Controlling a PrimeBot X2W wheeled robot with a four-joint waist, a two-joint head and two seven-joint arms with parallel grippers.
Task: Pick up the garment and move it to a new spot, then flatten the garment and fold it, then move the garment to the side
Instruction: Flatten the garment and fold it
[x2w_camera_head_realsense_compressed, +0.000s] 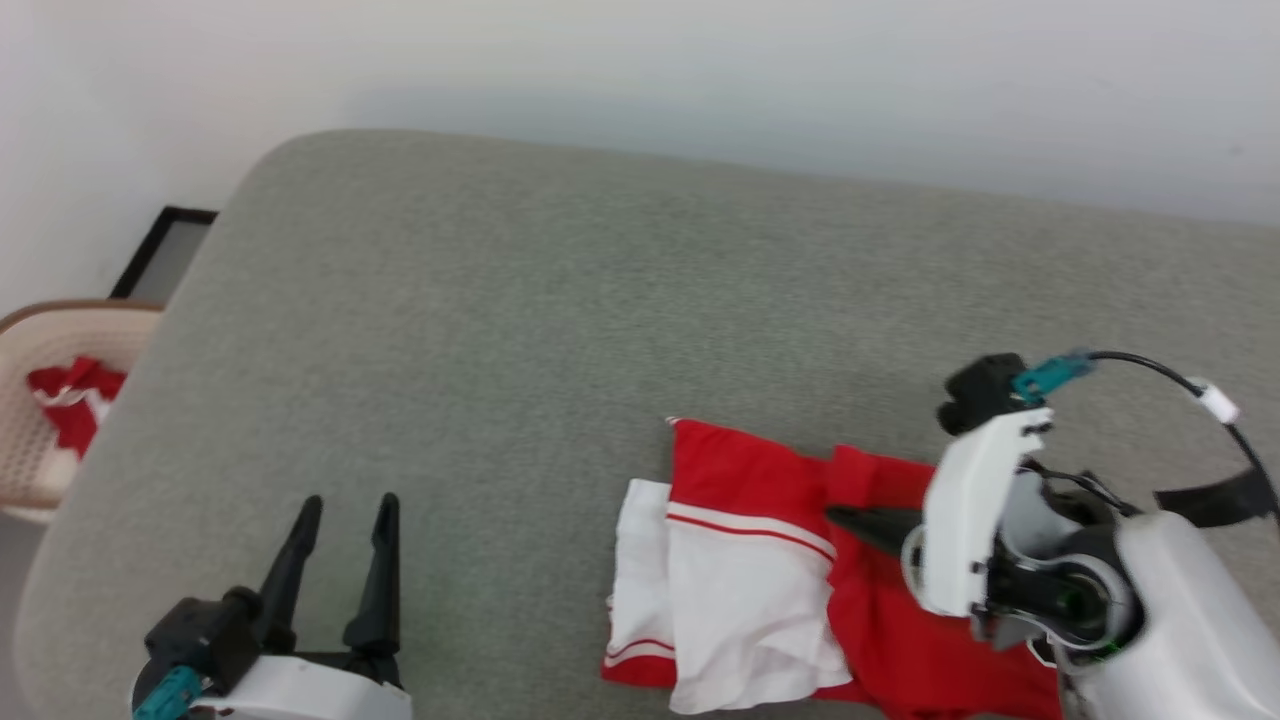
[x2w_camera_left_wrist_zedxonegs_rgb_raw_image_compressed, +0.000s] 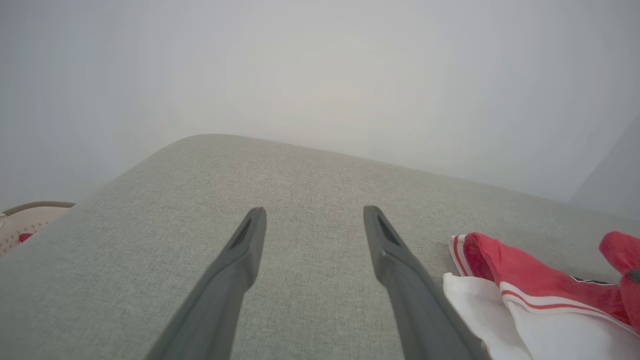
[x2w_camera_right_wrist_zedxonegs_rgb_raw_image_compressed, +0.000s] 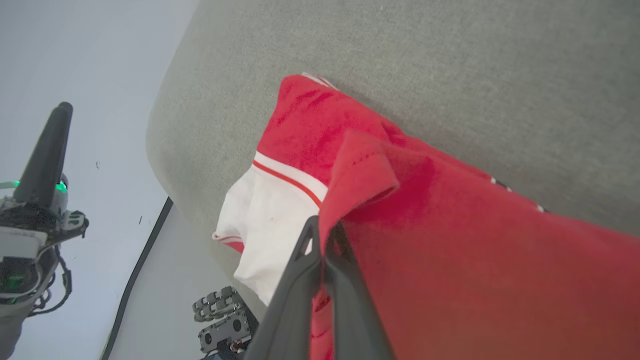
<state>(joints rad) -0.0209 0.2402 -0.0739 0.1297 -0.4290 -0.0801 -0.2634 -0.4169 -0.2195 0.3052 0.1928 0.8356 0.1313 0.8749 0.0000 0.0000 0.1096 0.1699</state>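
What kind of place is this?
Likely an indoor laundry setup, home or lab: grey upholstered surface against a plain white wall, beige basket of red cloth beside it, red jersey lying on it.

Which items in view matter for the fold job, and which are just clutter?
Job: garment, pinched by the shut right end effector; open left end effector; grey cushion beneath the garment.
Lying about: basket holding red cloth; black frame.

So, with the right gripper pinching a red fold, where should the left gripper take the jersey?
Probably the outer edge of the white sleeve, coming in from the robot's left. It is the part of the jersey lying nearest the left gripper and opposite the right gripper, so both could spread it.
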